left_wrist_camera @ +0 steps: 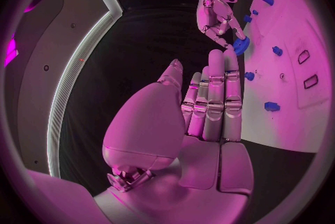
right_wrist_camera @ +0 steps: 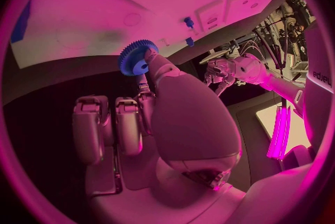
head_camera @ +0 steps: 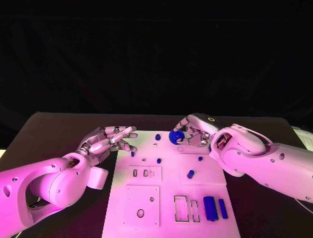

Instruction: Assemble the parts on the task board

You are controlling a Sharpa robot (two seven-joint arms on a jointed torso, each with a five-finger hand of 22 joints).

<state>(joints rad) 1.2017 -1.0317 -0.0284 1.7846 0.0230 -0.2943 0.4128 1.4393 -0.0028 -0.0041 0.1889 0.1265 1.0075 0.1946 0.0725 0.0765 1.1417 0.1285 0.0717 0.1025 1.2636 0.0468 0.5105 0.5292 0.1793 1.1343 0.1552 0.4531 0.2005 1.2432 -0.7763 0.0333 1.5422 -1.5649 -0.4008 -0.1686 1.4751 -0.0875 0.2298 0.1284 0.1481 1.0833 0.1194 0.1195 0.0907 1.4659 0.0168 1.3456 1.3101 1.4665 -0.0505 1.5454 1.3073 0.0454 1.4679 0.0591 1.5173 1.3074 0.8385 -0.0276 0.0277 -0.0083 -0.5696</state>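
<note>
The white task board [head_camera: 169,198] lies in the middle of the table, with small blue parts standing on pegs and two blue bars [head_camera: 215,208] at its near right. My right hand [head_camera: 192,132] hovers over the board's far edge and pinches a blue gear [head_camera: 176,137] between thumb and fingers. The right wrist view shows the blue gear [right_wrist_camera: 135,58] at the fingertips, just off the board's edge [right_wrist_camera: 84,39]. My left hand [head_camera: 110,139] floats beside the board's far left corner, fingers spread and holding nothing. In the left wrist view its fingers [left_wrist_camera: 213,95] point straight out beside the board [left_wrist_camera: 293,84].
Small blue pegs [head_camera: 158,160] and a blue oval part [head_camera: 190,174] stand on the board's middle. Rectangular slots [head_camera: 186,208] and a round hole [head_camera: 141,213] are cut in its near half. Black table surface [head_camera: 56,134] surrounds the board.
</note>
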